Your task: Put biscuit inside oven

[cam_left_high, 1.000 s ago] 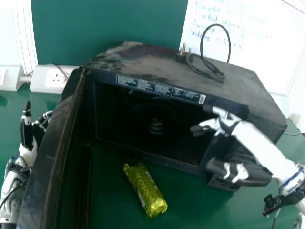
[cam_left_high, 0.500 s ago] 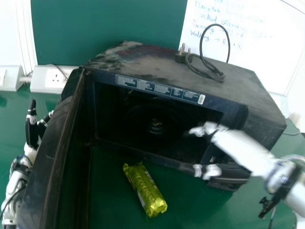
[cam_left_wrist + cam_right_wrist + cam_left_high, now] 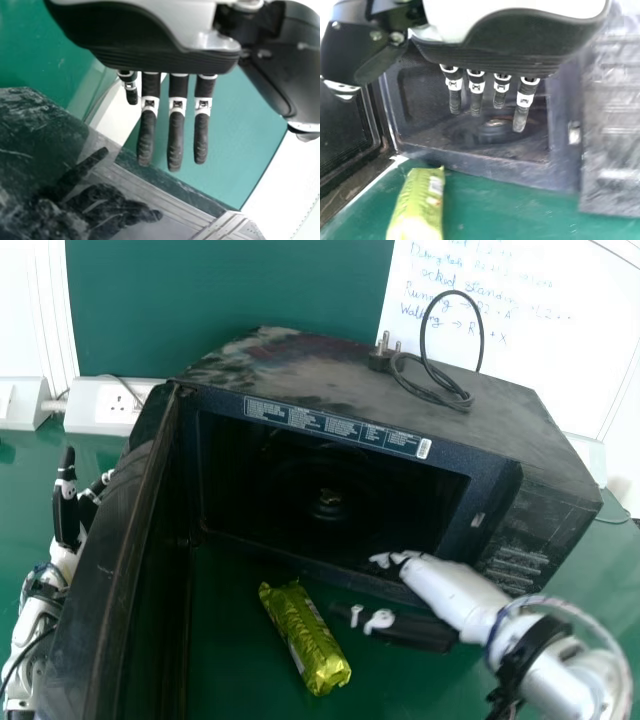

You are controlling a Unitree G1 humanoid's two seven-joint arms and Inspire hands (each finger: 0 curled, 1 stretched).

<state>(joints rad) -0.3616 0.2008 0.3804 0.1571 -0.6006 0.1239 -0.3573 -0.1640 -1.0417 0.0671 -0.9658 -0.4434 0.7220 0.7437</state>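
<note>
In the head view, a green surface [image 3: 450, 695] is seen carrying a dark oven [image 3: 360, 390], its door [image 3: 105, 590] swung open, with the yellow-green biscuit packet [image 3: 305, 638] laid just outside the cavity [image 3: 330, 475]. A coiled cable [image 3: 440, 390] with its plug is rested on the oven's top; behind are seen a green panel [image 3: 220, 290], a white socket box [image 3: 112, 405] and a whiteboard [image 3: 560, 330] marked with handwriting. The right robot hand [image 3: 425, 632] is held near the packet, apart from it, and the left robot hand [image 3: 66, 515] beside the door's outer side. In the left wrist view, that hand is seen open, its fingers [image 3: 176, 140] straight, and is mirrored in the glossy door. In the right wrist view, that hand is also open, straight-fingered and empty, and the packet is seen on the surface.
</note>
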